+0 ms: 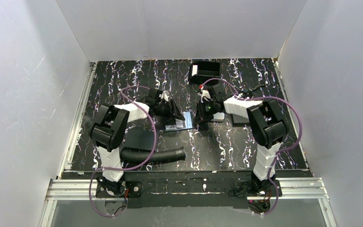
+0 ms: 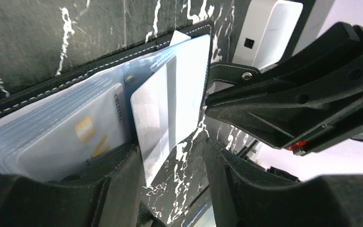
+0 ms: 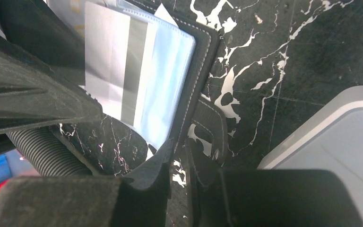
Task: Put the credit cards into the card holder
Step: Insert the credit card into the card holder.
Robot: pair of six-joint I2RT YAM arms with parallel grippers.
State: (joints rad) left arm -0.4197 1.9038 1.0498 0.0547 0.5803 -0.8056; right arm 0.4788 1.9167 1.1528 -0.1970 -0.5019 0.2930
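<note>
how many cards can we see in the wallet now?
2. A card with gold markings sits sleeved in the open wallet; a pale card with a grey stripe sticks out beside it. More may be hidden in other sleeves.

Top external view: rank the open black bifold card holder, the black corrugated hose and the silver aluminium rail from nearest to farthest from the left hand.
From the left hand:
1. Black bifold card holder, lying open right at the hand, mid-table.
2. Black corrugated hose, closer to the arm bases, left of centre.
3. Silver aluminium rail, along the table's near edge.
</note>
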